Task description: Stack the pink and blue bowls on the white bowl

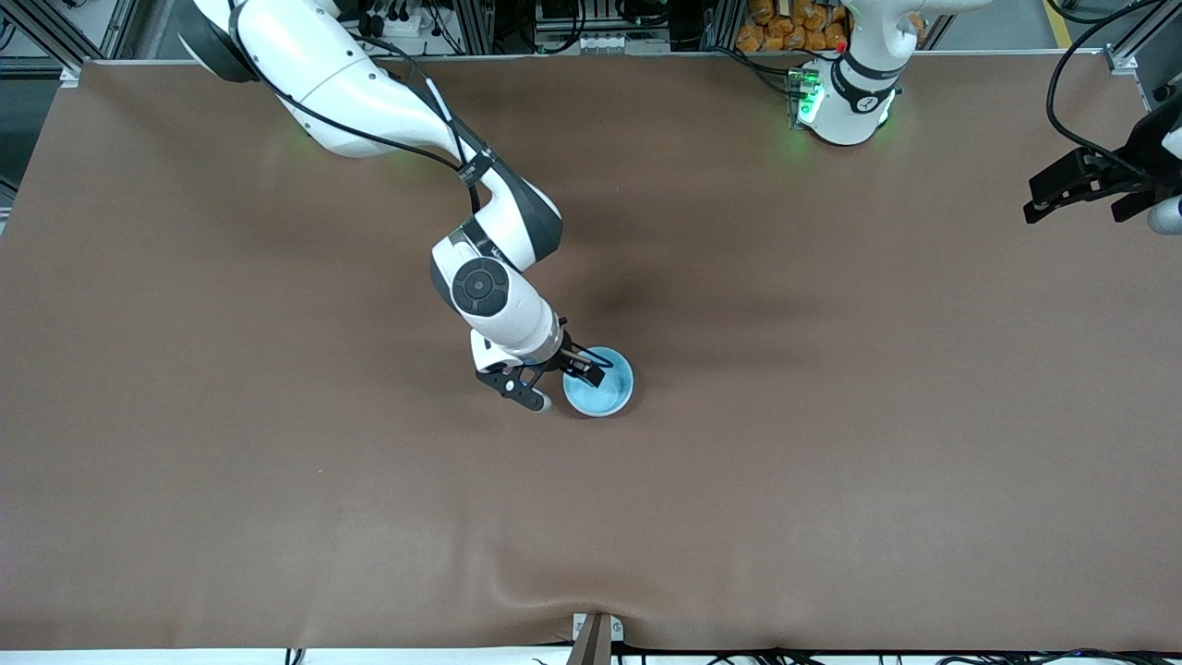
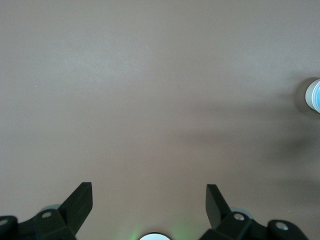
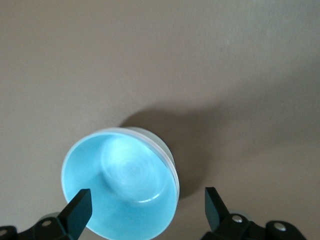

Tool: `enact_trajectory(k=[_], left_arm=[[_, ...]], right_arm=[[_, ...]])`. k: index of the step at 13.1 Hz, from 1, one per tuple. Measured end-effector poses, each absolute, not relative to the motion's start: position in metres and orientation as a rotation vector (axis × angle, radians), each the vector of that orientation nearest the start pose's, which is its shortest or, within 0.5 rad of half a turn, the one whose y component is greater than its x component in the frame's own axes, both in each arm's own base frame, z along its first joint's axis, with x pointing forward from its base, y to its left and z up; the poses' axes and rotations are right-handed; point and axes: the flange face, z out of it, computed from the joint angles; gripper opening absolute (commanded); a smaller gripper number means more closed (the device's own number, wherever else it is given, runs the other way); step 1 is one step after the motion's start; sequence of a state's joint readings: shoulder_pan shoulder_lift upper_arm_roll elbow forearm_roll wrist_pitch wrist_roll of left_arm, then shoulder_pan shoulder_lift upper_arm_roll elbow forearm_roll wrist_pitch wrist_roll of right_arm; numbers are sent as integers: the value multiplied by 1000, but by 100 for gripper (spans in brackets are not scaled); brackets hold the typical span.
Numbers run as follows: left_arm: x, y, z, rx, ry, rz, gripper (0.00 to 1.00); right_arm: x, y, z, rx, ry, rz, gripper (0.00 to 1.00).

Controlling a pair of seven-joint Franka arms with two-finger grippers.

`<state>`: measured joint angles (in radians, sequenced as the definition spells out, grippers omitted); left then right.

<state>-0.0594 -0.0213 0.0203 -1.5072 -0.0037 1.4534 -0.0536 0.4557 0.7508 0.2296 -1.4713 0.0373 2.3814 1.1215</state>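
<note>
The light blue bowl (image 1: 600,386) sits on the brown table near its middle, nested in a bowl with a pale whitish rim (image 3: 166,148); I cannot tell whether that rim is the white bowl. The pink bowl does not show. My right gripper (image 1: 563,383) is open and low at the blue bowl (image 3: 120,195), astride its rim on the side toward the right arm's end: one finger (image 3: 80,206) is over the inside, the other (image 3: 214,205) outside. My left gripper (image 1: 1032,199) is open and empty, waiting above the left arm's end of the table. The stack (image 2: 314,95) shows small in its wrist view.
The brown cloth (image 1: 831,462) covers the whole table, with a wrinkle and a metal clamp (image 1: 593,635) at the edge nearest the front camera. The left arm's base (image 1: 845,97) stands at the back edge. The right arm (image 1: 499,277) reaches in above the table's middle.
</note>
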Motion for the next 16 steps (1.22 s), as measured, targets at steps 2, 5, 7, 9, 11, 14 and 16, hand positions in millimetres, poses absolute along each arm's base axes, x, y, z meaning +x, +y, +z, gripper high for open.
enact_trajectory(k=[2,5,7,9,11,14,16], left_arm=[[535,-21,656,-3144,-22,51,100],[535,-21,656,-3144,-22,51,100],[535,-21,656,-3144,-22,51,100],[535,-22,656,-3144,-20,51,100],[536,-22,656,-3144,-21,51,100],[536,-21,656,-3144,-23,50,100],[536,-21,656,-3144,-23,50,100]], right_arm=[[600,427,278,-2799,735,13,100],[620,376,312,-2904,617,58,100],[637,321,343,-2957,543,89,100],[649,262,370,-2985,464,76,100],[644,210,394,-3012,388,56,100],[612,154,455,-3066,221,35,100],[585,120,506,-3100,123,49,100]])
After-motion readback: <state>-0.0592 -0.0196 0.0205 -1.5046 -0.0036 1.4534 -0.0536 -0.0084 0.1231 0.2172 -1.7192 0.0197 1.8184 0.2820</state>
